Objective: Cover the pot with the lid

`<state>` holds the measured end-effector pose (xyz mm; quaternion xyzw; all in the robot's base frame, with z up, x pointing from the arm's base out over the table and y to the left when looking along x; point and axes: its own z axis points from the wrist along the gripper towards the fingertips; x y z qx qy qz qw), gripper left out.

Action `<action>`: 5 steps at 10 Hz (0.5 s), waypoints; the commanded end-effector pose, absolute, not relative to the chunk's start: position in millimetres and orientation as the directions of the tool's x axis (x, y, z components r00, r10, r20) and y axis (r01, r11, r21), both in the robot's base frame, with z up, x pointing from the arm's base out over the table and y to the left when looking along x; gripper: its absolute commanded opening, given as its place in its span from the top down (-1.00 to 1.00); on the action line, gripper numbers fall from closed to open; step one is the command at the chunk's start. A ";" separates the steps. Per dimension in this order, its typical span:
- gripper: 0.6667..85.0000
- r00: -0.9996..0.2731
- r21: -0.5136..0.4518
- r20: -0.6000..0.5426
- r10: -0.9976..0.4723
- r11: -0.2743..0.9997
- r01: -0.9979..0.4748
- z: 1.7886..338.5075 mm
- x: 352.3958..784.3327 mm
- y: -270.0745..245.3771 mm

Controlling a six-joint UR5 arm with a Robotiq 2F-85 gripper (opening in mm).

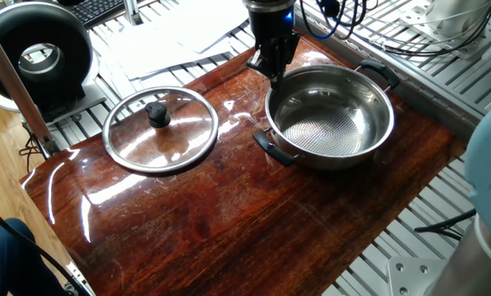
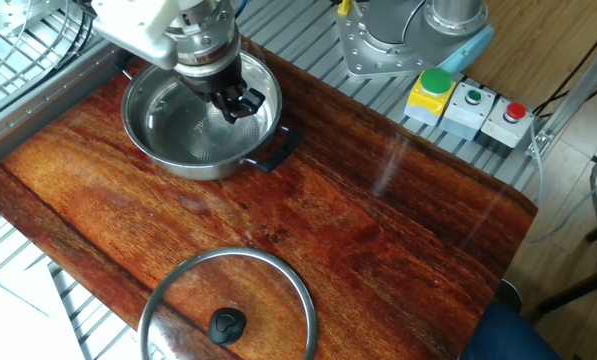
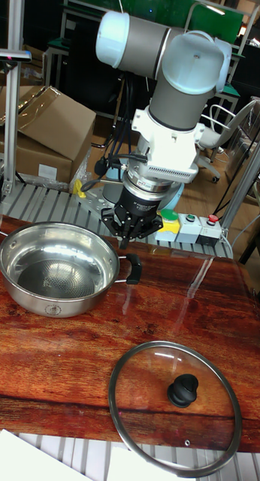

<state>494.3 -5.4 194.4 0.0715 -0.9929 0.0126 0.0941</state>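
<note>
The gripper (image 3: 131, 234) hangs empty above the table, its black fingers pointing down and drawn close together around nothing. In the tall fixed view it hovers just above the pot's (image 3: 58, 278) right black handle (image 3: 132, 268); in one fixed view it sits over the pot's (image 1: 331, 115) far-left rim, clear of the metal.

The pot stands uncovered on the dark, glossy wooden board (image 1: 229, 214), its dotted bottom showing. The lid (image 1: 160, 128) lies flat on the same board, well apart from the pot, knob (image 1: 157, 113) up and untouched. Between pot and lid the wood is bare and reflective.

Beyond the pot's far side the board ends at ribbed aluminium table slats (image 2: 38, 90), and the pot sits near that edge. On the side of the pot away from the lid, past the board's edge, stands a box with green and red buttons (image 2: 468, 105) beside the arm's base (image 2: 398, 40). Behind the pot in the tall fixed view, cardboard boxes (image 3: 47, 135) rest on the floor. White papers (image 1: 171, 37) lie past the lid's far side.
</note>
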 end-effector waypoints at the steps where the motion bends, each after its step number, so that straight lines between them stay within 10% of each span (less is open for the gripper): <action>1: 0.98 -0.974 0.004 0.169 -0.151 0.988 -0.153 194.5 496.7 -3.2; 5: 0.98 -0.973 -0.007 0.161 -0.168 0.985 -0.171 192.6 498.6 -7.3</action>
